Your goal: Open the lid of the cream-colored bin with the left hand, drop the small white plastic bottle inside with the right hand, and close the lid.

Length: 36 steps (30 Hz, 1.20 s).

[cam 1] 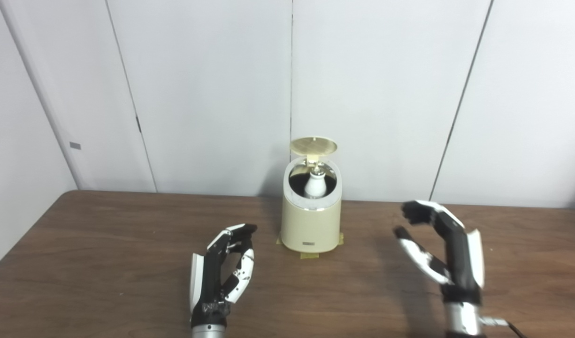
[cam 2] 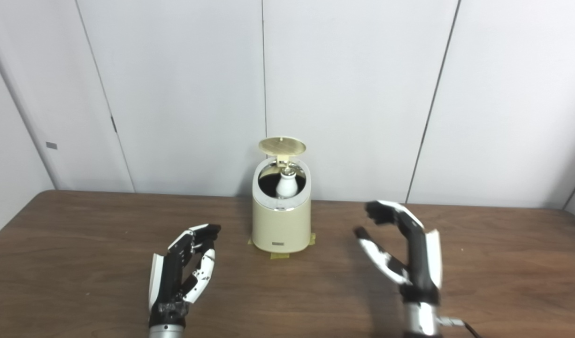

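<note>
The cream-colored bin (cam 1: 310, 225) stands at the back middle of the wooden table, with its round lid (cam 1: 314, 145) tipped up and open. Inside the opening sits the small white plastic bottle (cam 1: 315, 185), upright. My left hand (cam 1: 224, 270) hovers in front and to the left of the bin, fingers apart and holding nothing. Right of the bin, my right hand (cam 1: 440, 249) is raised with fingers curled loosely and thumb apart, and it is empty too. Neither hand touches the bin.
Yellow tape (cam 1: 309, 255) marks the bin's base on the brown table (cam 1: 104, 244). A grey panelled wall (cam 1: 212, 94) rises right behind the bin. The table's left edge runs diagonally at the far left.
</note>
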Each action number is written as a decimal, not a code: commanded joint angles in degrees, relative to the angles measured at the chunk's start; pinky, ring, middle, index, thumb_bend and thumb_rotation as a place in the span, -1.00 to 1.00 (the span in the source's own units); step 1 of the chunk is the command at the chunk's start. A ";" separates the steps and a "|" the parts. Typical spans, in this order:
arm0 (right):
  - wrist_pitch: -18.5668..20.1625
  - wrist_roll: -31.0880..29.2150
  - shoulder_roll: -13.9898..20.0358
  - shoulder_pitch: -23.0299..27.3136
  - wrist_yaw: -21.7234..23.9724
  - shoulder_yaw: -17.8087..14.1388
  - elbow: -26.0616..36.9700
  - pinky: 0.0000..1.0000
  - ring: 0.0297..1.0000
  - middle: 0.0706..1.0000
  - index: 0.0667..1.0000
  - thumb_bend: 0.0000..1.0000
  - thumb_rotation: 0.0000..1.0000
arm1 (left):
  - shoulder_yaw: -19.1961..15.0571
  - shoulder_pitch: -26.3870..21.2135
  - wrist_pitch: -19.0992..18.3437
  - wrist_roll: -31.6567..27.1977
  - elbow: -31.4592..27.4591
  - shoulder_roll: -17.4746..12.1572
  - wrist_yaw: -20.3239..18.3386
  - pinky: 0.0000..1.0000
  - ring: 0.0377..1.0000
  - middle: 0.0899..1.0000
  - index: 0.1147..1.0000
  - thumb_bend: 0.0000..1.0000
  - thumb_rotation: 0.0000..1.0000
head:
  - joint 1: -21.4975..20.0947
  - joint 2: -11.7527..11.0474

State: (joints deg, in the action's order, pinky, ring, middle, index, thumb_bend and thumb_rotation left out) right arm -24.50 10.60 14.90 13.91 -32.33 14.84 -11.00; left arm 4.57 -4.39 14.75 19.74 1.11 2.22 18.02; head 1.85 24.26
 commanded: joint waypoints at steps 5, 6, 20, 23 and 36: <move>2.75 -3.65 -1.66 0.34 9.92 -5.67 4.64 0.31 0.44 0.42 0.43 -0.30 0.20 | -0.28 1.47 2.65 1.66 4.76 -1.85 0.34 0.27 0.39 0.37 0.28 -0.80 -0.30 | -0.22 0.40; 3.74 -3.27 -1.94 -0.13 10.97 -6.21 5.16 0.32 0.46 0.42 0.44 -0.27 0.26 | -0.26 1.44 2.67 1.74 4.80 -1.93 0.31 0.27 0.39 0.37 0.28 -0.80 -0.30 | -0.22 0.40; 3.66 0.91 -6.98 -2.50 15.21 -11.38 0.44 0.19 0.35 0.39 0.43 -0.42 0.13 | -0.66 1.51 3.17 0.35 4.78 -2.21 -0.29 0.27 0.39 0.37 0.27 -0.78 -0.22 | -0.61 0.60; 0.77 0.54 -7.52 -2.42 15.29 -11.85 -1.61 0.15 0.30 0.33 0.37 -0.51 -0.15 | -0.75 1.34 4.39 0.24 5.59 -2.35 -0.02 0.26 0.38 0.36 0.25 -0.78 -0.21 | -0.51 0.54; -2.35 0.81 -8.05 -2.70 15.42 -11.62 -3.24 0.06 0.24 0.25 0.27 -0.46 -0.33 | -1.21 2.20 2.35 0.95 2.85 -2.98 -1.25 0.29 0.40 0.38 0.29 -0.73 -0.05 | 0.27 1.65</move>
State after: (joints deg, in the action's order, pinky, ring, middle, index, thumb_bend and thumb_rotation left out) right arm -24.14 10.66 7.45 11.82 -17.10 2.61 -12.13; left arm 4.02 -4.42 16.79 18.22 1.75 1.75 17.03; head 2.11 25.84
